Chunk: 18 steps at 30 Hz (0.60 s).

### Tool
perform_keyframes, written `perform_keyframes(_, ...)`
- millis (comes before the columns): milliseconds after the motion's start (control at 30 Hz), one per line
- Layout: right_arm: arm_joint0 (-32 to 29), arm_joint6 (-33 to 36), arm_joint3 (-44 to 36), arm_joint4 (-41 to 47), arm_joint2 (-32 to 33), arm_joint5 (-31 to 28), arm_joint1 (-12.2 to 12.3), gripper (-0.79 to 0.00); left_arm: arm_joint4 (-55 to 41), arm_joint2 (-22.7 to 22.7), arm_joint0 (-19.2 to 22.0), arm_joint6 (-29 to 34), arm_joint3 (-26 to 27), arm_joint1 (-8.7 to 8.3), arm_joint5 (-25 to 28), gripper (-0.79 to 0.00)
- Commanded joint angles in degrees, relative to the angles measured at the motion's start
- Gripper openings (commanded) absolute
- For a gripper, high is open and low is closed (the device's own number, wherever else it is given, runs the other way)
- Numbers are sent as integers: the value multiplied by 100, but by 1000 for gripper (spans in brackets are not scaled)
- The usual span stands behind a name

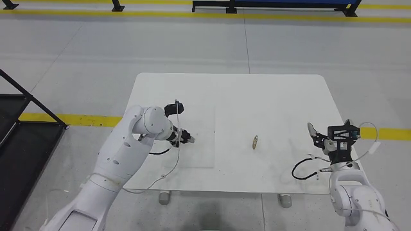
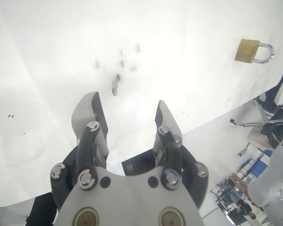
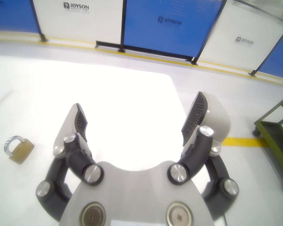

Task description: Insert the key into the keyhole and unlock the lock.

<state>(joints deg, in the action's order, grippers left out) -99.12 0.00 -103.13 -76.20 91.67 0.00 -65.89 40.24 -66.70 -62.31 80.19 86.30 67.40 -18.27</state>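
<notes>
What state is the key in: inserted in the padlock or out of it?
Out. The key lies flat on the table, well apart from the padlock.

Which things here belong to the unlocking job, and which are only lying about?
For the job: key, brass padlock, left gripper, right gripper.
Only lying about: green cart, blue partition panels, dark marks on the white table.

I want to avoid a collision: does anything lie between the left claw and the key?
Nothing visible does. The key lies flat on the white table just ahead of the open left claw; the padlock lies apart.
</notes>
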Motion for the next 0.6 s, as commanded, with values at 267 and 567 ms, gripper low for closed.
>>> perform_keyframes(267, 0, 0, 0, 0, 0, 0, 0, 0, 27, 104, 110, -68, -198, -12, 13, -477)
perform_keyframes(567, 0, 0, 0, 0, 0, 0, 0, 0, -33, 171, 233, -195, -435, -12, 43, -511)
